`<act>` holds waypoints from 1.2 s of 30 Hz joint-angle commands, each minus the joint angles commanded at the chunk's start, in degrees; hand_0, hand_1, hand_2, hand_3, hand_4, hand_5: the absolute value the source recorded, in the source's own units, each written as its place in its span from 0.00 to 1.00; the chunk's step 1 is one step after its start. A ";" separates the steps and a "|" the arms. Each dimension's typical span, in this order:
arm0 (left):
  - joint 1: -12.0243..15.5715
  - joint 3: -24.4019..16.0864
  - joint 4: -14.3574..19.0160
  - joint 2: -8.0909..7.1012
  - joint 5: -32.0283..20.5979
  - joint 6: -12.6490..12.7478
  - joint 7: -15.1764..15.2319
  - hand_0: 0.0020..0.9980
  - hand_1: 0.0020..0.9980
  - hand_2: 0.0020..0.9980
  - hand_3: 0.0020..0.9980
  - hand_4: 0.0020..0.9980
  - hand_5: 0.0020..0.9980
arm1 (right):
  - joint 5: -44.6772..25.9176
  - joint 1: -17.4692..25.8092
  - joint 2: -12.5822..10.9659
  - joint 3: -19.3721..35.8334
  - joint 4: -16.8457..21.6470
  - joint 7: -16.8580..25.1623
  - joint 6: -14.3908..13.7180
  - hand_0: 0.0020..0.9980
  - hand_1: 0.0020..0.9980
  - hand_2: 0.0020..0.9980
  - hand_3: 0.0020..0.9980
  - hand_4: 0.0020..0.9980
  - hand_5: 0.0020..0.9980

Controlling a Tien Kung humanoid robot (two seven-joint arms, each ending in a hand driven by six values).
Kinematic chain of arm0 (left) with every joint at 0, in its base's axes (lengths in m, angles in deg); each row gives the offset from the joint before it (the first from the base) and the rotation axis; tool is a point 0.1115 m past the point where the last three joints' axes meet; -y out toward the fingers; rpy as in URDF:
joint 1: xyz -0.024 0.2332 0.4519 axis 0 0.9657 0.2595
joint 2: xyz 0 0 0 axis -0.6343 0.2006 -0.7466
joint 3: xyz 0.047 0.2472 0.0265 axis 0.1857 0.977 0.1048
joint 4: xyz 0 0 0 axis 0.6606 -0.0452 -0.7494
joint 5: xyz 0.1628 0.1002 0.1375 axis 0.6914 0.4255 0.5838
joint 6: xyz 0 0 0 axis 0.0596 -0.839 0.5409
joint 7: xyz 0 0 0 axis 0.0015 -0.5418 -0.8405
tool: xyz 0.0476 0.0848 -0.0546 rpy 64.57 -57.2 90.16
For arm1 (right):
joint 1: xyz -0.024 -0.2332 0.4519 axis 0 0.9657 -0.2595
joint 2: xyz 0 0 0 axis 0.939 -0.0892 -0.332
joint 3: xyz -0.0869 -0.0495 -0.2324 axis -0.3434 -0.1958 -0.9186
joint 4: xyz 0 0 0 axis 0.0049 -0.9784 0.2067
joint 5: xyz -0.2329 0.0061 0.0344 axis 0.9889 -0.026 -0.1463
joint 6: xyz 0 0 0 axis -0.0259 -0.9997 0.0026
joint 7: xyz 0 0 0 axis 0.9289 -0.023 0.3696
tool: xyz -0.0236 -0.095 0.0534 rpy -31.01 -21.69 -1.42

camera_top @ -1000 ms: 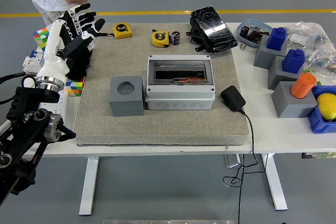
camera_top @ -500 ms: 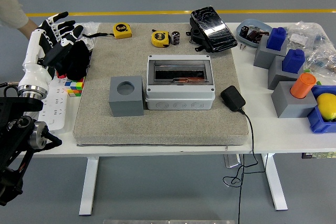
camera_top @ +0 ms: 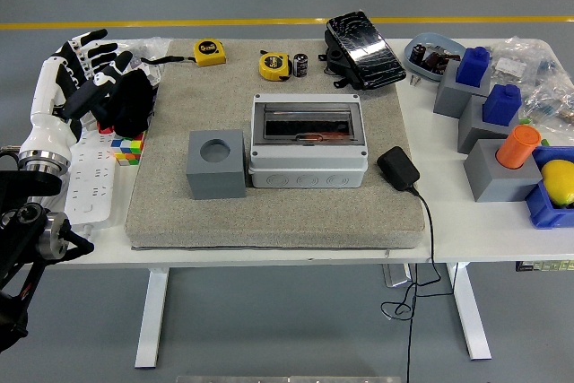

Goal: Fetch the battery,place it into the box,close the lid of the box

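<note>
Left robot hand (camera_top: 85,73) pulled back left since the earlier frame, now off the mat's left edge; person gone from view. Fingers spread, holding nothing. One grey box (camera_top: 308,143), rectangular plastic, clear lid down, centre of the coarse beige mat (camera_top: 269,204). One battery (camera_top: 300,65), small dark cylinder, behind the box between one of two yellow tape measures (camera_top: 273,65) and a black pedal (camera_top: 361,38). One grey cube (camera_top: 216,163) with round hole touches box's left side.

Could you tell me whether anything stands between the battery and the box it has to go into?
Nothing visible stands in the stretch of mat between the battery and the box. A yellow tape measure sits just left of the battery, off that line. The box's tinted lid is down, covering the inside.
</note>
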 joint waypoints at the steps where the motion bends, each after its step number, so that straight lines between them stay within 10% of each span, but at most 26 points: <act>1: 0.06 0.02 0.03 0.04 0.09 -0.03 -0.10 0.72 0.72 0.69 0.75 0.99 0.39 | -0.02 0.00 0.08 0.01 -0.01 -0.01 0.01 0.68 0.72 0.71 0.68 1.00 0.70; 36: 0.08 1.15 0.23 -0.17 3.03 -1.27 -3.00 0.72 0.69 0.69 0.74 0.97 0.40 | 0.04 -0.16 0.50 0.41 0.03 -0.09 -0.06 0.68 0.72 0.71 0.68 1.00 0.70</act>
